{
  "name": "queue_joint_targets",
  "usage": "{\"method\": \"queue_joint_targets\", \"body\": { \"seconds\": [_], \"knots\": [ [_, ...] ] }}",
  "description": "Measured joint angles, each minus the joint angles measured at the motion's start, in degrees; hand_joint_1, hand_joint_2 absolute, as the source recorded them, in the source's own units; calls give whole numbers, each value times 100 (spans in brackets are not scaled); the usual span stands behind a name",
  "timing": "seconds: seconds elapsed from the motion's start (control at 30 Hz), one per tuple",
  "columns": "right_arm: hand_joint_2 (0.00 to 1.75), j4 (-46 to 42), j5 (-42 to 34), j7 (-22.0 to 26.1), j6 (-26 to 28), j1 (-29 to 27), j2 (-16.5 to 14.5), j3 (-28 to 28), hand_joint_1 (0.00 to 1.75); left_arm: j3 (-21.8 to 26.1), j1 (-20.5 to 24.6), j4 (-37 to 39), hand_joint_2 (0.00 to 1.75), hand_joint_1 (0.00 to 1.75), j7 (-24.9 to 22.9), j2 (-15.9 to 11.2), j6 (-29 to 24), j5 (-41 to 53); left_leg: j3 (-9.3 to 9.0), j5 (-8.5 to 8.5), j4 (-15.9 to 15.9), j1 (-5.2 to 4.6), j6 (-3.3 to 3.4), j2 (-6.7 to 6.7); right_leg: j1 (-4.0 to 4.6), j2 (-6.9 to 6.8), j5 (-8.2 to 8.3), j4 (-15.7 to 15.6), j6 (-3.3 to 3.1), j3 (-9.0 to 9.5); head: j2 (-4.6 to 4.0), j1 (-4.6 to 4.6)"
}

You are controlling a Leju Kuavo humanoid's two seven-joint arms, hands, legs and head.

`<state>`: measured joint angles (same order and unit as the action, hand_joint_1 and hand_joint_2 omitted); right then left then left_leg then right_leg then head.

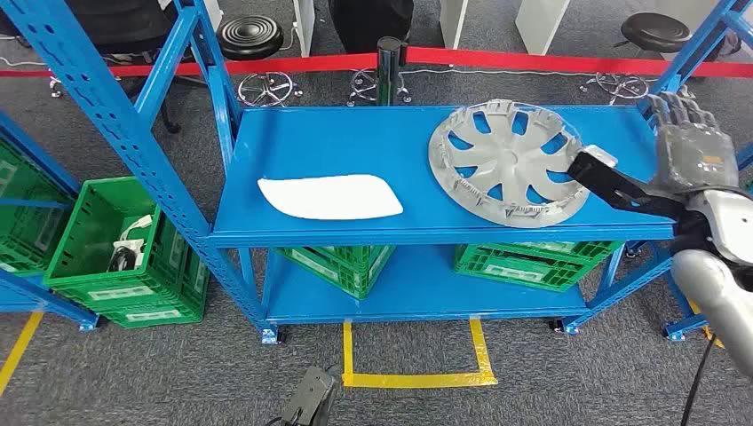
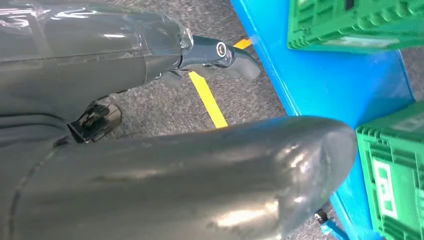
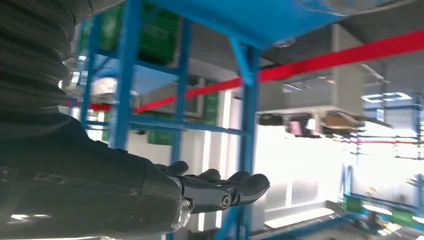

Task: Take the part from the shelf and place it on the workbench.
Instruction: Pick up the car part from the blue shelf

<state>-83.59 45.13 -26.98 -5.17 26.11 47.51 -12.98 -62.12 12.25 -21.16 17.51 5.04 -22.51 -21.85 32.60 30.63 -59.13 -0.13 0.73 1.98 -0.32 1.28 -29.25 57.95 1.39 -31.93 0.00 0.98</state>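
- Looking from the head camera, I see green crates (image 1: 124,257) on the floor far to the left of my right hand, beside the blue shelf (image 1: 355,142).
- On the top board lies a flat white panel (image 1: 330,196), well to the left of the hand.
- The part, a silver wheel cover (image 1: 508,161), lies flat on the same board, just left of the right hand (image 1: 694,153).
- The right hand is raised at the shelf's right end, its black wrist camera mount stretched out over the cover's near-right rim (I cannot tell whether it touches); the fingers (image 1: 679,108) stand straight and close together, holding nothing.
- My left hand (image 2: 222,55) hangs low over grey floor and yellow tape (image 2: 207,100); its fingers are mostly hidden, so I cannot tell how they lie.
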Motion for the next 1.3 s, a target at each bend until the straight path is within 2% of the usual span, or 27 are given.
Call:
{"method": "queue_joint_targets", "body": {
  "seconds": [0.07,0.17,0.27,0.63,0.87,1.3],
  "knots": [
    [175,110,54,58,64,211,-142,-208,0,0,23,-1,0,0,-20,7,30,55,-4,0,2,0,1,17,1,8,3,0,-3,0,0,0],
    [175,521,148,203,291,769,-620,-855,0,0,78,-2,0,0,-85,22,99,200,-20,1,6,1,1,54,2,31,9,0,-8,0,0,-1],
    [175,866,122,236,388,1049,-974,-1360,0,1,100,-2,0,0,-126,28,146,246,-34,0,7,1,1,44,1,29,10,1,-8,1,0,-3],
    [175,1574,-84,385,500,1369,-1469,-2303,0,31,88,0,0,0,-156,34,43,224,-22,-1,9,0,0,-39,0,-10,8,-5,-9,1,0,-2],
    [175,1911,-225,413,613,1469,-1647,-2565,0,42,78,0,0,0,-151,31,34,252,-19,-6,8,-1,1,-96,-1,-48,8,-10,-9,4,0,-2],
    [175,2554,-484,307,869,1340,-1671,-2732,0,46,-74,4,0,0,-188,-25,57,393,-17,-11,7,0,-1,-202,-2,-103,-3,-26,3,19,0,-2]
  ]
}}
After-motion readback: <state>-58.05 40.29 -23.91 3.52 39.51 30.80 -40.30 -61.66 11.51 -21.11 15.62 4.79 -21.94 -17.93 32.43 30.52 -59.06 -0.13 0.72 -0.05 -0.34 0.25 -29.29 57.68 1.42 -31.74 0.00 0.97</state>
